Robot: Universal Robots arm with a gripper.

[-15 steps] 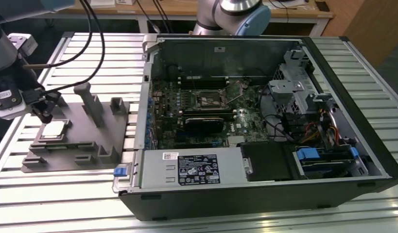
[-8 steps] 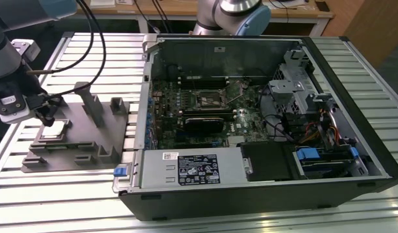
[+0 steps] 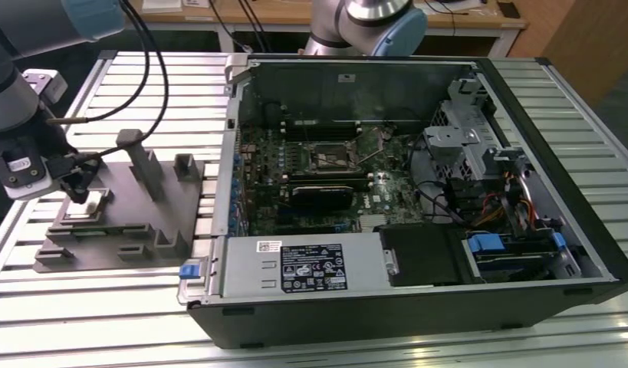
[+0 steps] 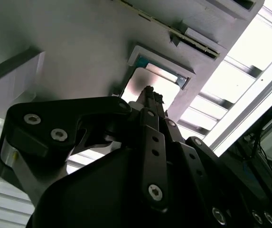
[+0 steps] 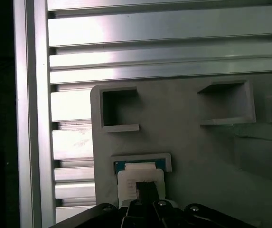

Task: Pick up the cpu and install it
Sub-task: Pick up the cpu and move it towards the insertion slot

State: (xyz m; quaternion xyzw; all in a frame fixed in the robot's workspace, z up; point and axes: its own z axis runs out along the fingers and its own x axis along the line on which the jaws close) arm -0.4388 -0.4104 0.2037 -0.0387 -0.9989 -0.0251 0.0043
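- The cpu [image 4: 160,83] [image 5: 140,173] lies flat in a shallow square recess [image 5: 143,161] of the grey tray [image 3: 109,247]. Its pale top faces up in both wrist views.
- The recess has a raised rim around the cpu. A strip of blue-green shows at one edge of it.
- The gripper [image 3: 80,190] [image 4: 148,93] [image 5: 145,189] stands directly over the cpu. Its dark tip is at or just above the chip's top face, but contact cannot be confirmed.
- The jaws are closed, gripping nothing.
- The tray carries upright blocks [image 3: 145,165] and several other rectangular pockets [image 5: 120,108], which are seen beside the cpu's recess.
- The tray sits on the slatted metal worktop [image 3: 89,326], towards the exterior view's left.
- The arm [image 3: 12,92] comes down to the tray from the exterior view's upper left.
- An open computer case [image 3: 416,310] lies on the worktop just beside the tray, on the exterior view's right.
- Inside the case, the square metal-framed socket [image 3: 329,157] sits on the motherboard [image 3: 267,192], well apart from the gripper.
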